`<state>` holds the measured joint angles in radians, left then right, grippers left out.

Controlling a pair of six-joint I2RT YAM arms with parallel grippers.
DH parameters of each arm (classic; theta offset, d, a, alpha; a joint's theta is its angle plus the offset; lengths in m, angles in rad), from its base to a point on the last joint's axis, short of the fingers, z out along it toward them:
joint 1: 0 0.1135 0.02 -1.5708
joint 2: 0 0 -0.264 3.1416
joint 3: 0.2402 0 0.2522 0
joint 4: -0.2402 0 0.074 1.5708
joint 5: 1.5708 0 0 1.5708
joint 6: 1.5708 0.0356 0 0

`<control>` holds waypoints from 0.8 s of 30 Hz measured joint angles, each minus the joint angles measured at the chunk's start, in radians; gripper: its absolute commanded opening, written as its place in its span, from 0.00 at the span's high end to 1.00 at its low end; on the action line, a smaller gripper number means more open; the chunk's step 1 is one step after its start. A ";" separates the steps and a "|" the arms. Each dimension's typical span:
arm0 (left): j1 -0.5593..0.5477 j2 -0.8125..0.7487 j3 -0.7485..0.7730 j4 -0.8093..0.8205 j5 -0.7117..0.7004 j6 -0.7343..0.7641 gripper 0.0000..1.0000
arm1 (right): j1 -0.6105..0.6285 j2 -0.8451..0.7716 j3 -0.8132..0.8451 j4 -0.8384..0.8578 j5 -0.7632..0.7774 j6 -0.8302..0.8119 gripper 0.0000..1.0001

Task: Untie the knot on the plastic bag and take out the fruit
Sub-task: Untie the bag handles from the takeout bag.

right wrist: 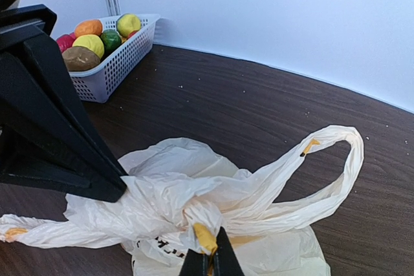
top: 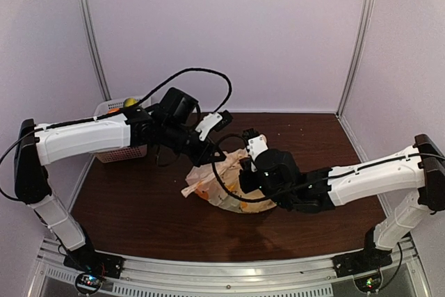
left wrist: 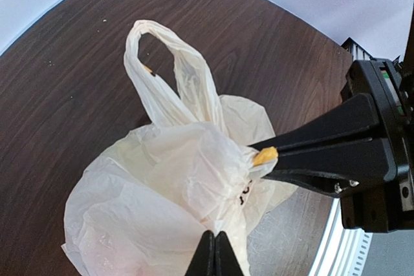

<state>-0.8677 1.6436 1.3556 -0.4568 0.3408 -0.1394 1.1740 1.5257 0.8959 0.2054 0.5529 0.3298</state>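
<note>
Basket [right wrist: 116, 66]: far left; we see coloured toy fruits [right wrist: 90, 43] inside.
Plastic bag [right wrist: 162, 192]: centre; contents hidden.
Left gripper [left wrist: 215, 240], right gripper [right wrist: 208, 256]: each pinching bag plastic.

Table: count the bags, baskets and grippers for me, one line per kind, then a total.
bag: 1
basket: 1
grippers: 2, left gripper and right gripper
Total: 4

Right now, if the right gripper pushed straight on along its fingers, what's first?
The plastic bag: the right gripper is shut on its bunched top. Past that, probably the table; depth is unclear.
</note>
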 measured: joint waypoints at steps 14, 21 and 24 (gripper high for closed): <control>-0.010 -0.017 -0.014 0.052 -0.027 -0.001 1.00 | -0.016 -0.133 -0.196 0.159 0.020 0.036 1.00; 0.004 -0.020 -0.027 0.066 -0.060 -0.011 1.00 | -0.042 -0.138 -0.240 0.197 0.013 0.070 1.00; 0.016 -0.030 -0.037 0.068 -0.076 -0.014 0.99 | -0.047 -0.140 -0.249 0.218 -0.005 0.071 1.00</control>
<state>-0.8520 1.6138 1.3190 -0.3893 0.2646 -0.1535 1.1271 1.3853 0.6472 0.4232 0.5476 0.4004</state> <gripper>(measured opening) 0.004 0.012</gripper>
